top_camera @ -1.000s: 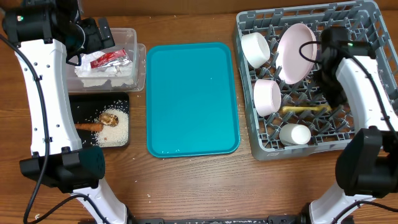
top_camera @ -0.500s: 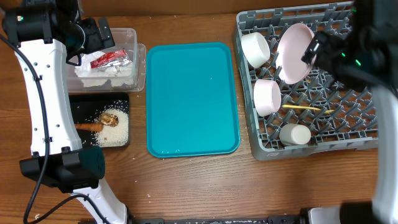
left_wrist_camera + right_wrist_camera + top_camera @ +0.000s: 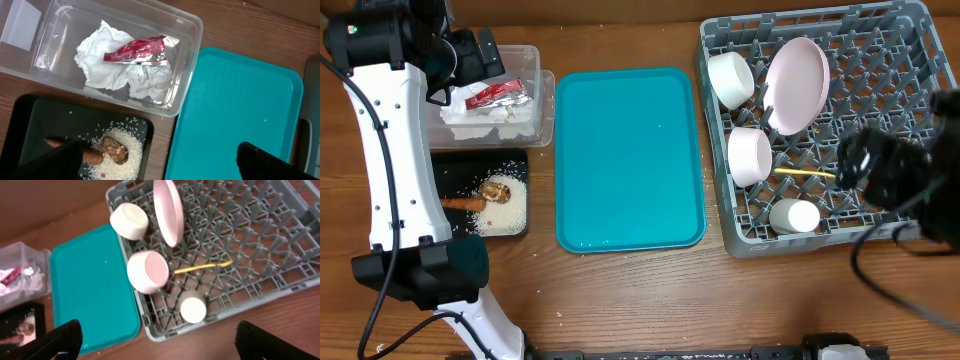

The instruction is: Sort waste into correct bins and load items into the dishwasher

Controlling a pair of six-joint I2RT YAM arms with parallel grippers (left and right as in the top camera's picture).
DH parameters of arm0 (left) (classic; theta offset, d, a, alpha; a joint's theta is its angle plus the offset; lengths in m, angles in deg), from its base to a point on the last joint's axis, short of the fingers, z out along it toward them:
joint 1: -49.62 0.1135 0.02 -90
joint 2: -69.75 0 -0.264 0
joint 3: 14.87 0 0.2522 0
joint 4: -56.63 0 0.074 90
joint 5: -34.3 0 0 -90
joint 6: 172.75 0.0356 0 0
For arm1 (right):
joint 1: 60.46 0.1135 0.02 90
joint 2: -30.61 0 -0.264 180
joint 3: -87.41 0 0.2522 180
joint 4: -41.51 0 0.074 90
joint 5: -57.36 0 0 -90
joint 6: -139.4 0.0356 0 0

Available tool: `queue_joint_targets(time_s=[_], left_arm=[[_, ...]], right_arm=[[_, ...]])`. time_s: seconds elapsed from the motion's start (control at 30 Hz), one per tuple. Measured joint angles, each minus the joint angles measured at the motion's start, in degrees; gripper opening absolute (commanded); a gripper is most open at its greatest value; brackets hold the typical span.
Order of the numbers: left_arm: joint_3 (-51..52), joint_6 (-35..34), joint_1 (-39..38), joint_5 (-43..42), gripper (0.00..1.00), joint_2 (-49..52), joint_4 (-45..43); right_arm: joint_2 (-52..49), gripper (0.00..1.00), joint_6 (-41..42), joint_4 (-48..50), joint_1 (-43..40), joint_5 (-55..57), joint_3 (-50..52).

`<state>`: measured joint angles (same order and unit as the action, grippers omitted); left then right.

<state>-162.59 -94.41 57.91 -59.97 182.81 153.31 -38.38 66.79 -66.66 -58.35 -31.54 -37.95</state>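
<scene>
The grey pegged plastic rack at the bench's right edge holds the round plate, two bowls, a cup and a thin yellow spoon, the crumpled napkin and shiny wrapper lie in the clear tub at the back left, and the left gripper and right gripper gape wide, holding nothing.

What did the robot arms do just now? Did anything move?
The right gripper pulled back from over the rack, toward the robot's side of the table, open and empty. The yellow spoon is left lying in the rack. The left gripper, plate, tub and black tray stayed put.
</scene>
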Motion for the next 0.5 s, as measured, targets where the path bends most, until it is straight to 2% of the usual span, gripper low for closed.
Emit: queue_joint_targets(time_s=[0.17,0.3,0.5], left_arm=[[0.00,-0.02,0.00,0.02,1.00,0.00,-0.02],[0.04,-0.02,0.00,0.07,1.00,0.00,0.02],[0.09,-0.02,0.00,0.15,1.00,0.00,0.02]], right_arm=[[13.79,1.00,-4.90,17.84,-0.59,0.85,17.29],[28.48,1.00,-7.80,38.95,-2.51,0.83,39.36],[44.65,1.00,-9.09,63.23,-6.51,-2.01,69.31]])
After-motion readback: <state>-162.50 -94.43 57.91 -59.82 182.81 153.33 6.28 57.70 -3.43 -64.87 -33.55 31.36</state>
